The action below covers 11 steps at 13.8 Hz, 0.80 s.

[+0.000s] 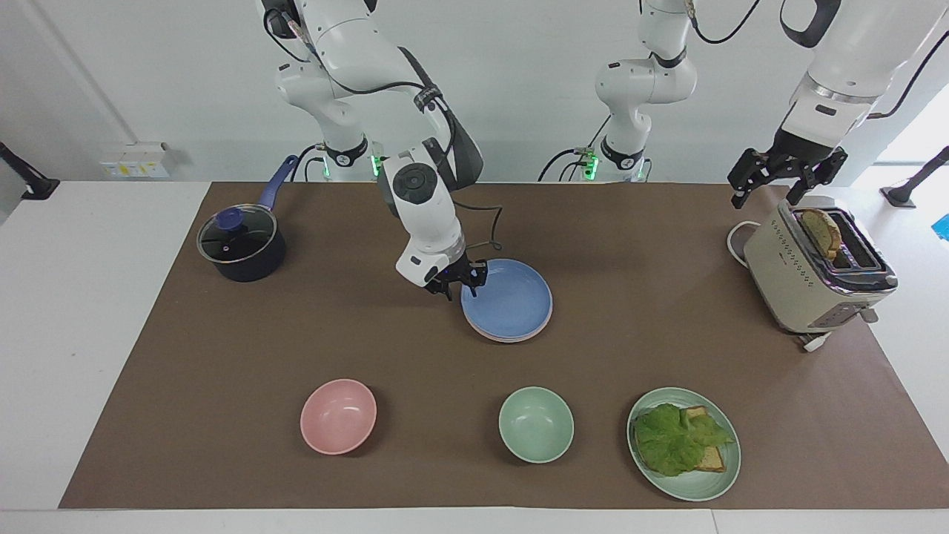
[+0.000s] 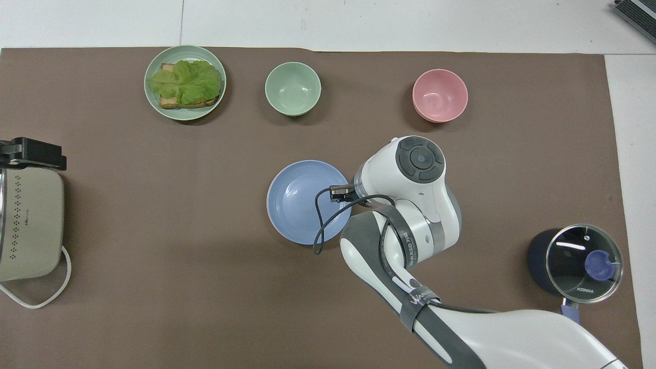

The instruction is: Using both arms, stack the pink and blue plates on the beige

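Blue plate (image 1: 508, 299): round, shallow, matte, lies flat and upright on top of the stack, near the middle of the table, closer to the robots' edge than to the edge away from them. Pink plate (image 1: 495, 334): directly under the blue one, only a thin pale rim peeking out along the stack's edge. Beige plate: not distinguishable, whether it sits at the bottom of the stack cannot be told. Stack is neat, rims nearly aligned, resting on the brown mat.

"KONKA" stood on the glass lid (image 2: 584, 256) of the dark pot. On the right arm's strap (image 2: 417, 299) beside it, the lettering was too small to read.
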Available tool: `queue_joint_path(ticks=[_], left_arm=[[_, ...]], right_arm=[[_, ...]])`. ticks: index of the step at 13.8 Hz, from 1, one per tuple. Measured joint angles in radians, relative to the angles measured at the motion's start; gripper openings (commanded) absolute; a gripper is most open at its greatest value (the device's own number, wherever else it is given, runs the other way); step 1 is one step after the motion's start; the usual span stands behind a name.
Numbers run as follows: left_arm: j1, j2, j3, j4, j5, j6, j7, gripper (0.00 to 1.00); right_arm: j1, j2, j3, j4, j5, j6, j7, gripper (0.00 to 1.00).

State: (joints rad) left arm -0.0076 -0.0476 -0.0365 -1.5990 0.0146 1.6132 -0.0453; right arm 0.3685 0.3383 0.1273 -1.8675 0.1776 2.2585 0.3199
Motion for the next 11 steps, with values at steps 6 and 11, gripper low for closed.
queue_joint_path(ticks=[6, 11], left_arm=[[0.0, 0.0, 0.0, 0.0, 0.0, 0.0, 0.0, 1.0], [0.0, 0.0, 0.0, 0.0, 0.0, 0.0, 0.0, 1.0]], right_arm=[[-0.046, -0.043, -0.019, 0.028, -0.069, 0.002, -0.004, 1.0], [-0.136, -0.124, -0.022, 0.049, -0.199, -0.036, -0.003, 1.0]])
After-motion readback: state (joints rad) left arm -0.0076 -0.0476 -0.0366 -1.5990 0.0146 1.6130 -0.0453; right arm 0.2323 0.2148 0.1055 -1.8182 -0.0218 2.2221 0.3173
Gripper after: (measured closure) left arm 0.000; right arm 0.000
